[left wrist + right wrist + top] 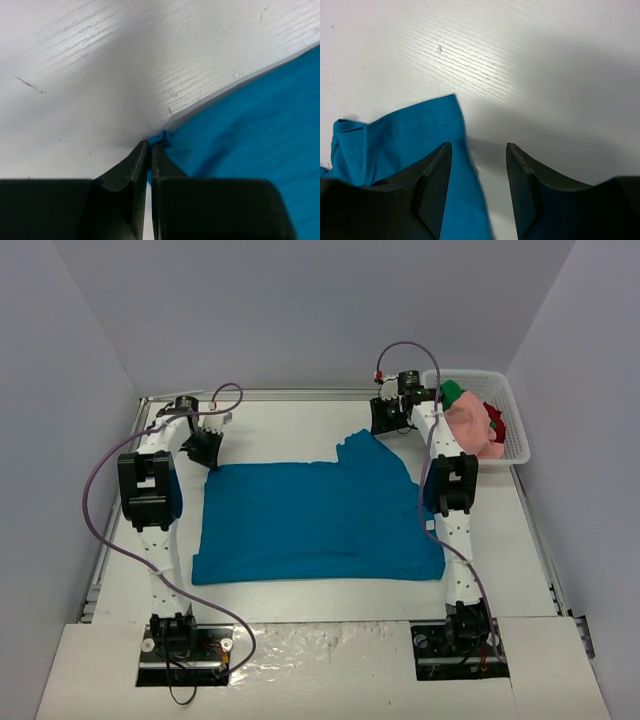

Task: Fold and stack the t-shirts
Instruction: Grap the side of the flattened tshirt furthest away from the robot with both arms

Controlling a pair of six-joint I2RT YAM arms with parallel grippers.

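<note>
The left gripper [150, 146] clamps a corner of the teal-blue t-shirt [260, 125] spread flat on the table [100, 60] to its right, while the right gripper [479, 152] stands parted over a sleeve edge, a white basket [517, 425] of other t-shirts [468, 425] just to its right.

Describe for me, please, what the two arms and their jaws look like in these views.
The left arm and right arm match: slim white links, blocky black joint housings and black bases. A thin purple cable loops loosely along each arm. The jaws are matte black wedges that taper to narrow tips, with flat inner faces.
</note>
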